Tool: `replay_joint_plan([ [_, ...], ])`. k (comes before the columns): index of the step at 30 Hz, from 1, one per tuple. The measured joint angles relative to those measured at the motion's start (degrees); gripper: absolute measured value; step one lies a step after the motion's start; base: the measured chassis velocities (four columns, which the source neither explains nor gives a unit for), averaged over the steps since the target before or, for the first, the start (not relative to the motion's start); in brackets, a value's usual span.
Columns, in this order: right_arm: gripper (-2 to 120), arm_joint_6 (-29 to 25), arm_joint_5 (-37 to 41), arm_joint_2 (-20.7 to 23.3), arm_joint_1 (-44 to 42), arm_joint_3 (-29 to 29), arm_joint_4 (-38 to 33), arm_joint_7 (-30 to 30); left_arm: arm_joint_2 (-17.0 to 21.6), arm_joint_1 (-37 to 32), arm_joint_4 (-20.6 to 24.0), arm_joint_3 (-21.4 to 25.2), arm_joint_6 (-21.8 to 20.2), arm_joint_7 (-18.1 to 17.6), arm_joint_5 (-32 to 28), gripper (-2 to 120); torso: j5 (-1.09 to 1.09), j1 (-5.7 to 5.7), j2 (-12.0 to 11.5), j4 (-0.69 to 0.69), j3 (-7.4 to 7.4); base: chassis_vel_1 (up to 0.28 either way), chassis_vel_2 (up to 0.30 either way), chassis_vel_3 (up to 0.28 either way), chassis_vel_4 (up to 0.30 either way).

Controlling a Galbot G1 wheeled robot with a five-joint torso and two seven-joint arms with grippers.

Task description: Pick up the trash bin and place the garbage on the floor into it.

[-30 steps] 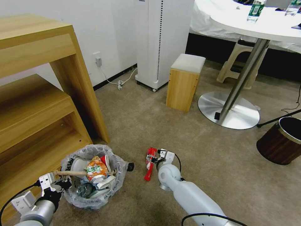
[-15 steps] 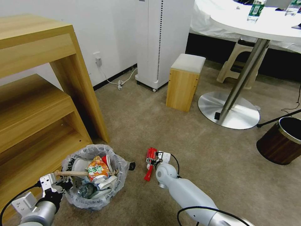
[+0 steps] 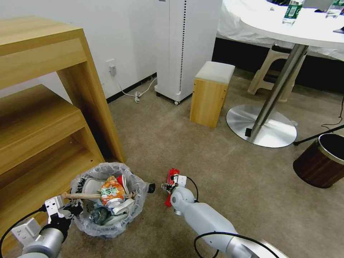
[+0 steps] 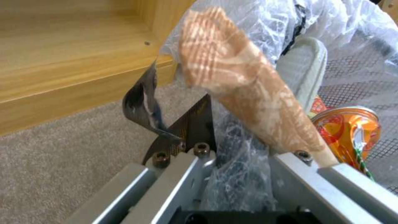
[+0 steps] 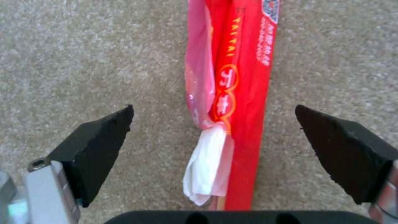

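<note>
The trash bin [image 3: 133,209], black with a crinkly plastic liner, stands on the beige floor [image 3: 200,154] at lower left. It holds garbage: white slippers [image 3: 92,186], an orange can [image 3: 111,193] and a crumpled tan wrapper. My left gripper [image 3: 68,210] is shut on the bin's near rim; the left wrist view shows my left gripper [image 4: 224,130] pinching the liner [image 4: 236,174], with the tan wrapper and can [image 4: 352,124] just beyond. A red wrapper [image 3: 174,172] lies on the carpet right of the bin. My right gripper [image 3: 168,186] hovers over it, open. In the right wrist view my right gripper [image 5: 213,109] straddles the wrapper [image 5: 244,77].
A wooden shelf unit [image 3: 53,107] stands close behind the bin on the left. Farther off are a wooden stool [image 3: 209,95], a white appliance [image 3: 182,46], a round table's metal base [image 3: 261,125] and a dark brown bin [image 3: 320,161] at right.
My right arm has swung left, bringing its gripper over the red wrapper. The bin, the wrapper and my left gripper have stayed put.
</note>
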State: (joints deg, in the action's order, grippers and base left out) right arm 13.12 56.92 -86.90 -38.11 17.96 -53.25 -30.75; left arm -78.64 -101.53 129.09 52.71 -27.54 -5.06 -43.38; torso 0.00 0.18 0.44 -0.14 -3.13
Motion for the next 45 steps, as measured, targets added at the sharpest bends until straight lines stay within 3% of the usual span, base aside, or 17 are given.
replay_joint_plan([
  [13,94,-1.49,-2.96,-1.50,0.68,-0.67,6.15,1.90,-0.15,-0.02,0.67,-0.32,0.00,-0.12,-0.16,1,0.01,0.00,0.00,0.00,0.01,0.000,0.000,0.000,0.000],
  [17,86,-2.03,-3.66,-1.65,0.71,-0.92,7.03,2.48,-0.20,-0.05,0.95,-0.51,0.00,-0.13,-0.15,1,0.00,-0.02,0.01,-0.01,0.02,0.000,0.000,0.000,0.000],
  [25,64,-2.74,-5.31,-1.99,0.46,-1.30,8.27,3.51,-0.37,-0.18,1.49,-0.57,0.18,-0.12,-0.15,1,-0.05,-0.02,0.03,-0.06,0.04,0.000,0.000,0.000,0.000],
  [27,52,-2.97,-5.81,-1.65,0.28,-1.26,8.13,3.73,-0.42,-0.12,1.50,-0.57,0.33,-0.13,-0.15,1,-0.03,-0.02,0.03,-0.03,0.02,0.000,0.000,0.000,0.000],
  [31,42,-3.02,-6.13,-1.19,0.09,-1.09,7.76,3.84,-0.49,0.01,1.50,-0.57,0.40,-0.12,-0.13,1,-0.03,-0.02,0.03,-0.03,0.01,0.000,0.000,0.000,0.000],
  [35,22,-3.33,-7.28,-0.39,-0.45,-1.03,7.26,4.19,-0.67,0.18,1.50,-0.78,0.53,-0.11,-0.06,1,-0.01,-0.01,0.01,-0.02,0.00,0.000,0.000,0.000,0.000],
  [37,21,-3.37,-7.40,-0.33,-0.50,-1.02,7.26,4.25,-0.67,0.18,1.50,-0.79,0.54,-0.10,-0.06,1,-0.01,-0.01,0.01,-0.02,0.00,0.000,0.000,0.000,0.000],
  [39,10,-3.85,-8.53,0.25,-0.85,-1.04,7.16,4.93,-0.61,0.17,1.51,-0.77,0.55,-0.08,-0.07,1,0.01,0.00,0.00,0.00,-0.01,0.000,0.000,0.000,0.000],
  [45,0,-4.72,-9.39,2.86,-2.61,-0.72,3.53,6.53,-0.37,0.28,1.10,-0.67,0.62,-0.05,-0.10,1,0.07,0.01,-0.02,0.05,-0.02,0.000,0.000,0.000,0.000],
])
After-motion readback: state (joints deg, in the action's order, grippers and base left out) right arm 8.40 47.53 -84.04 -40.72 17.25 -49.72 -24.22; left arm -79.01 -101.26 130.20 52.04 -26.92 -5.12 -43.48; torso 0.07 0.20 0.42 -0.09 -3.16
